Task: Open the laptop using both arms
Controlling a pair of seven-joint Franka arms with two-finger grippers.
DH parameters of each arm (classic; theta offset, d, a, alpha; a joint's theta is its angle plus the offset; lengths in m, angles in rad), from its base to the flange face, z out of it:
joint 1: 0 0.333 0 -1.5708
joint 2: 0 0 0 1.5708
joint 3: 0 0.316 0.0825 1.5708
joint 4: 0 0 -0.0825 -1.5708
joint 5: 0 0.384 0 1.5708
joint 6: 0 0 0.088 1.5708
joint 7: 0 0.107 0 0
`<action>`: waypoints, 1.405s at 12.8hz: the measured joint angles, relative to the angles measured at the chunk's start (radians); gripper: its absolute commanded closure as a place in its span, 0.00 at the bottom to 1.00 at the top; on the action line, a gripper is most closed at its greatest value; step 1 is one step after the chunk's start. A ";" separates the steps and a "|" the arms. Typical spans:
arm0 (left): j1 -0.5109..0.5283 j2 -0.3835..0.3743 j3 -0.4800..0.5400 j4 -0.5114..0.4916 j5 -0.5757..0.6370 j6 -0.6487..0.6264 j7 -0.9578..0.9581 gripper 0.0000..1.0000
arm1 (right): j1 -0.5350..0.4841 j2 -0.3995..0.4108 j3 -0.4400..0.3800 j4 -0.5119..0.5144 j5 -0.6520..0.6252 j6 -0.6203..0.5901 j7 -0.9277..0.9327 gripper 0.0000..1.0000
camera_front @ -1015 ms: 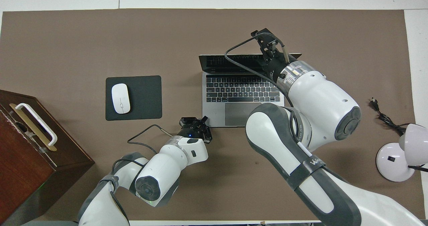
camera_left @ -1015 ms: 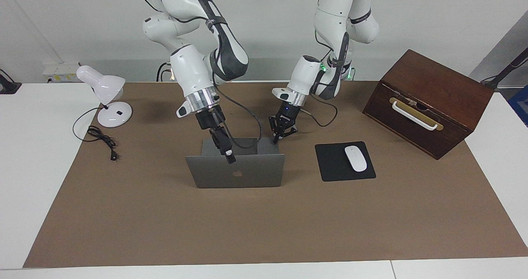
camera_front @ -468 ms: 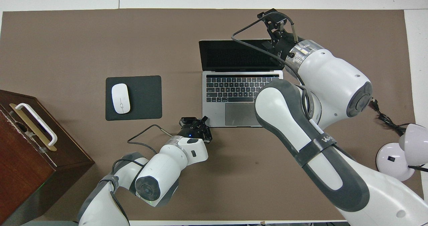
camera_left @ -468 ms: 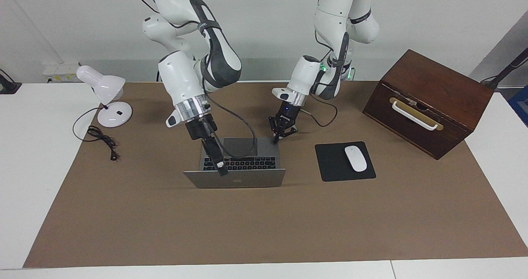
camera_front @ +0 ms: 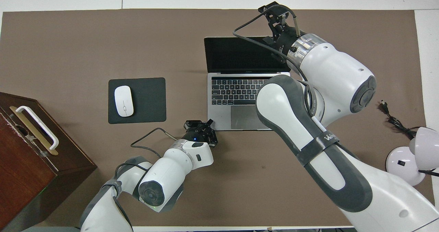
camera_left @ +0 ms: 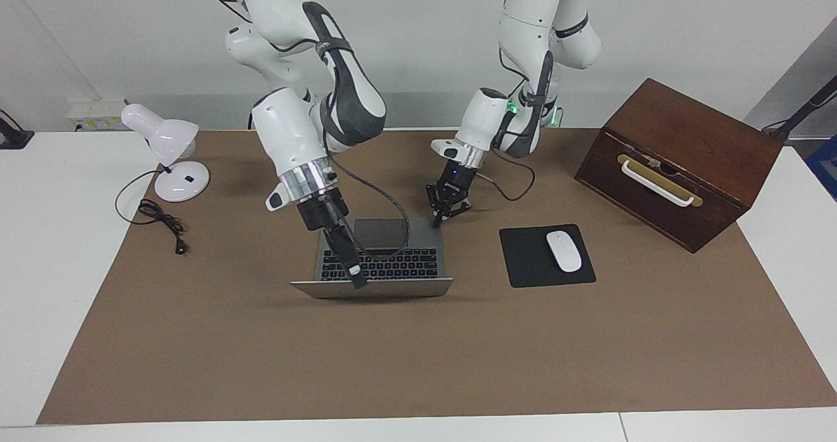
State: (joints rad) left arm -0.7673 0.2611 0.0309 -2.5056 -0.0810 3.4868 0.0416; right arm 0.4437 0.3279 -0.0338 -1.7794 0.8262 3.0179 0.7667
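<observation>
Lying open on the brown mat, the laptop (camera_left: 379,259) has its lid tipped well back; the right gripper (camera_left: 357,278) meets the lid's top edge, grip unclear, while the left gripper (camera_left: 443,212), fingers narrowly parted, presses the base's near corner beside the mouse pad (camera_left: 546,255)

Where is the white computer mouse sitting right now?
The mouse lies on the black mouse pad, beside the open laptop, toward the left arm's end of the table, with the wooden box close by.

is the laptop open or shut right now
Open. The laptop has its lid tilted well back: the dark screen, black keys and trackpad all show in the overhead view, and the facing view shows only a thin strip of the lid's back.
</observation>
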 measured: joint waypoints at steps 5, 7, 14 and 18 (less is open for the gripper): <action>0.000 0.000 0.000 0.000 0.000 0.000 0.000 1.00 | 0.092 -0.138 0.002 0.031 0.000 0.000 0.129 0.00; 0.000 0.000 0.000 0.000 0.000 0.000 0.000 1.00 | 0.082 -0.167 -0.005 0.099 -0.016 0.000 0.077 0.00; 0.000 0.000 -0.001 0.000 -0.005 0.000 0.000 1.00 | -0.221 -0.124 -0.018 0.340 -0.144 -0.502 -0.576 0.00; -0.001 0.000 -0.004 0.002 -0.045 0.001 -0.001 1.00 | -0.366 -0.149 -0.029 0.363 -0.302 -0.929 -0.766 0.00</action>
State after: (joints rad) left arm -0.7683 0.2613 0.0272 -2.5038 -0.1258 3.4878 0.0402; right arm 0.0780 0.1791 -0.0626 -1.4161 0.5243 2.0884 0.0004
